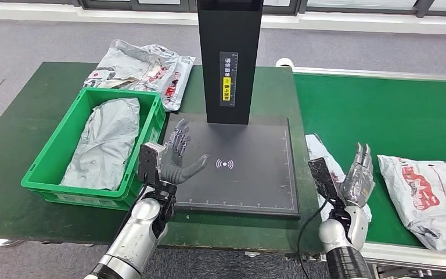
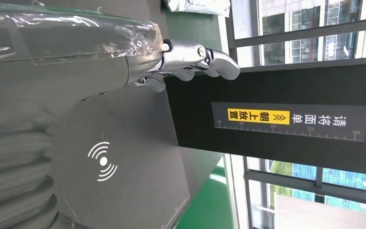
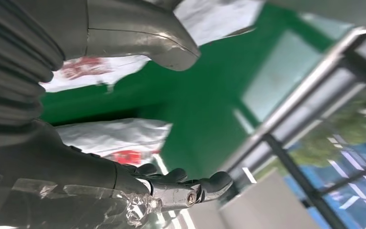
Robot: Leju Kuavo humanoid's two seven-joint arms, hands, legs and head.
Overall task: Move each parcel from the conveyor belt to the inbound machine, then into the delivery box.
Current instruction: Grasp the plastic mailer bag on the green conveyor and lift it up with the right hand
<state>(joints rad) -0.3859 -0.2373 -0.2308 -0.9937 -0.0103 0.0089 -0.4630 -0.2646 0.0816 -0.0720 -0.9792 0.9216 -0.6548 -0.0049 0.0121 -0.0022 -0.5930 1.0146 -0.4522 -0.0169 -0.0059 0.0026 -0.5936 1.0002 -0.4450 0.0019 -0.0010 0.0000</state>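
A white parcel with red print [image 1: 432, 195] lies on the green conveyor belt [image 1: 383, 110] at the right. A smaller white parcel [image 1: 320, 152] lies at the belt's near left edge, partly behind my right hand [image 1: 359, 177]. That hand is held upright with straight fingers and holds nothing; the white parcels [image 3: 114, 136] lie just beyond it. My left hand [image 1: 177, 157] hovers open over the left edge of the black inbound machine's plate [image 1: 238, 168], fingers [image 2: 195, 57] spread. A grey parcel [image 1: 107, 139] lies in the green delivery box [image 1: 52, 154].
The machine's black column [image 1: 229, 58] rises at the plate's far side, with a yellow label [image 2: 255, 116]. More crumpled parcels [image 1: 145, 70] lie on the green table behind the box. The belt's metal rail [image 1: 377, 72] runs along its far side.
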